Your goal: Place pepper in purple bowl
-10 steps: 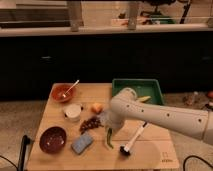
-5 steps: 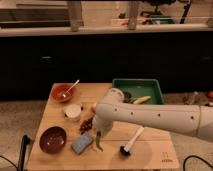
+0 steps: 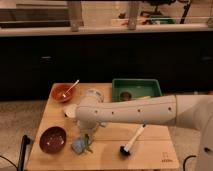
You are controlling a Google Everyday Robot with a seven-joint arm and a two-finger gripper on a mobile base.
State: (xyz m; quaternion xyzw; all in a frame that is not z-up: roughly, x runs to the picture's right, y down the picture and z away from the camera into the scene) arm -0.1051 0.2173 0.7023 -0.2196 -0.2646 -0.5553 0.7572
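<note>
Camera view. Since half a second ago the arm has swung further toward 9 o'clock. The gripper [image 3: 89, 134] now hangs low over the counter [image 3: 155, 150], just at 3 o'clock of the purple bowl [image 3: 53, 139] and above a blue sponge [image 3: 79, 146]. The pepper [image 3: 88, 144] shows as a green sliver directly beneath the gripper; the fingers are shut, but whether they grip it cannot be told. The bowl sits near the counter's 9 o'clock edge. A black brush [image 3: 131, 142] lies at 3 o'clock, with open counter beyond it. An orange bowl [image 3: 63, 92] and a green tray [image 3: 136, 89] occupy the 12 o'clock edge.
</note>
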